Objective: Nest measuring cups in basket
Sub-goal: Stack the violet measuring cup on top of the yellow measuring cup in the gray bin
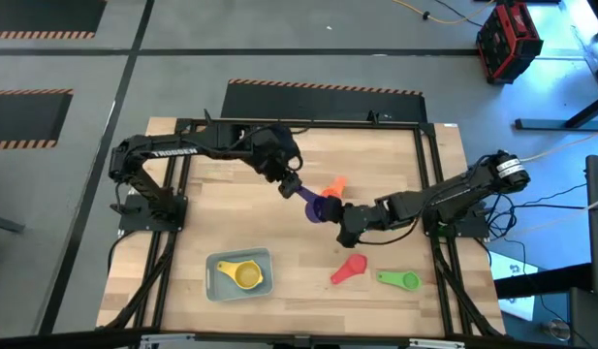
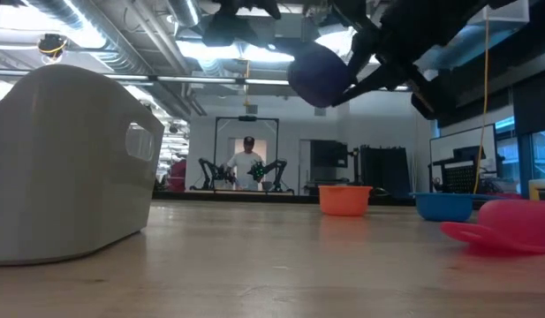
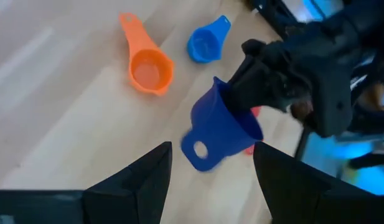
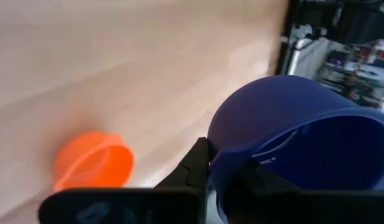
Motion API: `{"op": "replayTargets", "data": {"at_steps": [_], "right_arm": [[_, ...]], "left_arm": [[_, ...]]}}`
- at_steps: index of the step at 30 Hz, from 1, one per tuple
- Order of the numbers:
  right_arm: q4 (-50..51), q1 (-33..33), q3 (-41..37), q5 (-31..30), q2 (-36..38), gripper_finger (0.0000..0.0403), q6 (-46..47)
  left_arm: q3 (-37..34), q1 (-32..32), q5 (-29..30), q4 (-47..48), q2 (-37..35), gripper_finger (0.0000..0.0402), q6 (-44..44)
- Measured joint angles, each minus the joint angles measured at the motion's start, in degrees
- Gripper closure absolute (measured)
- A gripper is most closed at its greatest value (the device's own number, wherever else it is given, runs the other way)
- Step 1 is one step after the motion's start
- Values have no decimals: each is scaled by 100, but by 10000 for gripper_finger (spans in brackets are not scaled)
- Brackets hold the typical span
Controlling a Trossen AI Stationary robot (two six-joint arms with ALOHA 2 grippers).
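Observation:
My right gripper (image 1: 339, 215) is shut on the purple measuring cup (image 1: 318, 205), held up over the table's middle; the low view (image 2: 321, 75) shows the cup high above the wood. My left gripper (image 1: 293, 185) is open right beside it. In the left wrist view its fingers (image 3: 155, 171) stand on either side of the cup's handle end (image 3: 196, 153) without touching. The yellow cup (image 1: 247, 275) lies in the pale basket (image 1: 217, 285) at the near left. The orange cup (image 1: 335, 185), the blue cup (image 3: 207, 43), the pink cup (image 1: 349, 269) and the green cup (image 1: 400, 280) lie on the table. No teal cup is in view. My right gripper holds the purple cup by its bowl wall (image 4: 224, 163), on the side away from the handle, one finger outside (image 4: 195, 163) and one seemingly inside the bowl. It comes slanting from the table's right. The cup is lifted clear and tilted, handle (image 3: 198, 151) toward my left gripper.
The basket stands near the table's front edge, left of centre, and fills the left of the low view (image 2: 69, 159). Bare wood lies between the basket and the pink cup. A person and another robot show far off in the room (image 2: 248, 163).

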State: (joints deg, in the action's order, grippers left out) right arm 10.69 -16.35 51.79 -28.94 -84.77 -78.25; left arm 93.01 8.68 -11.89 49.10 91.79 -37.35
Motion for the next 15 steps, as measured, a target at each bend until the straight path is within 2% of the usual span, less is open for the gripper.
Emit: {"op": "replayTargets", "data": {"at_steps": [7,15], "right_arm": [[-199,-88,0,-346,-41,368,-331],[-679,-84,0,-659,-37,375,-554]], "left_arm": [[0,73,-450,46,0,182,-586],[-7,-114,-555,16,99,182,-753]]}}
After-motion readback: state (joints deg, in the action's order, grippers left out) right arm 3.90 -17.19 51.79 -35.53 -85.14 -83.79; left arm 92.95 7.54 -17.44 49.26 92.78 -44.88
